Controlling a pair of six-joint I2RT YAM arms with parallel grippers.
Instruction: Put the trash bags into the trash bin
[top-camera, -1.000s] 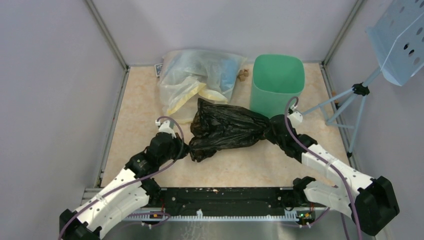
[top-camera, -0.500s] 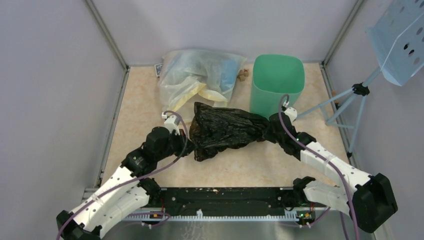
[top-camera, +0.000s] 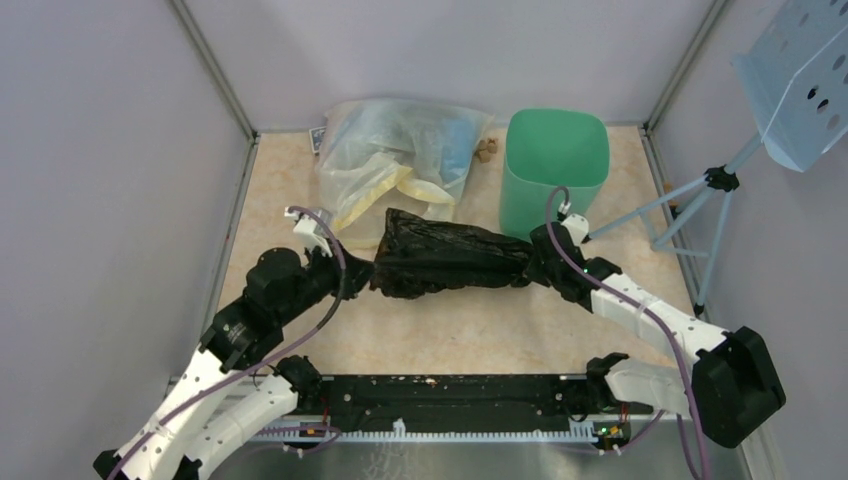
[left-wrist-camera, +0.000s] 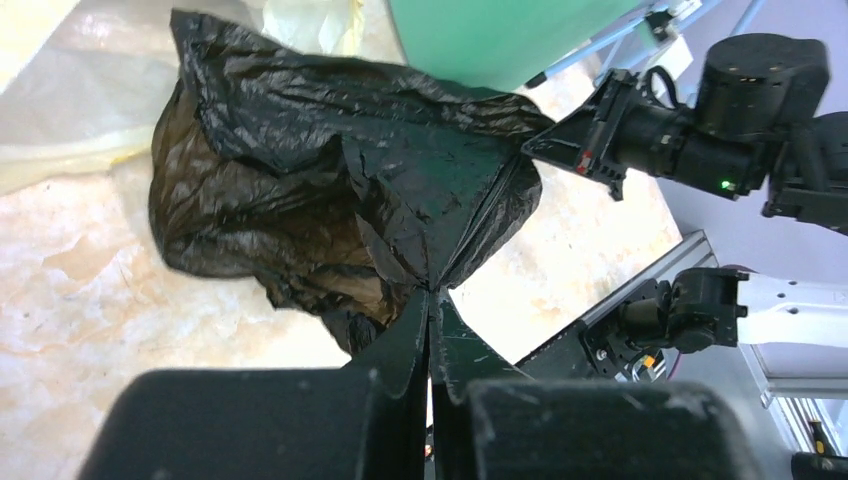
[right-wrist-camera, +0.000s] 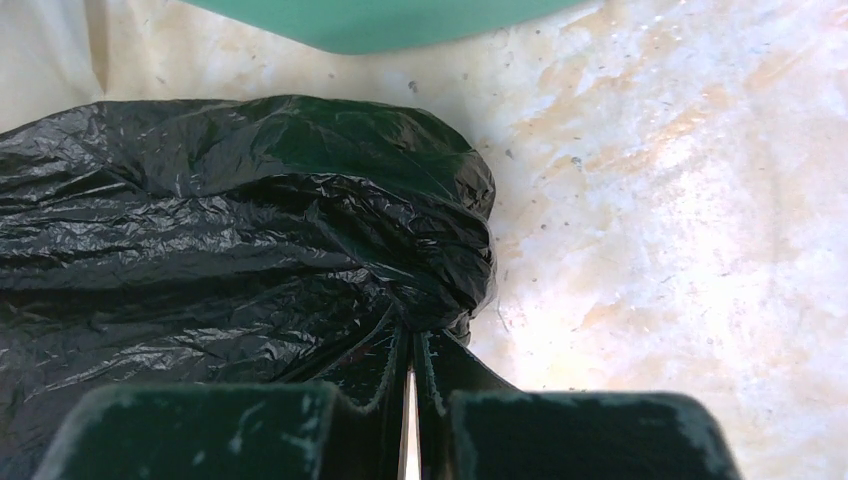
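The left gripper is pinched almost fully closed, its 2 fingers meeting on a gathered fold at the left end of the black bag. The right gripper is clamped just as tightly on a bunched twist of plastic at the opposite end. With 1 arm on each end, the bag is drawn out into a long crinkled band between them. Whether its underside clears the table I cannot tell. Holding it by both ends seems meant to keep the limp film gathered, so that it can be carried as 1 bundle rather than dragged. The trash bin stands upright at the back right with its mouth open, just behind the right gripper. The bag's right end is near the bin's front wall but outside it, so nothing is in the bin yet. A clear bag lies close behind the black bag's left half, so a lift toward the rim would probably need to steer away from it.
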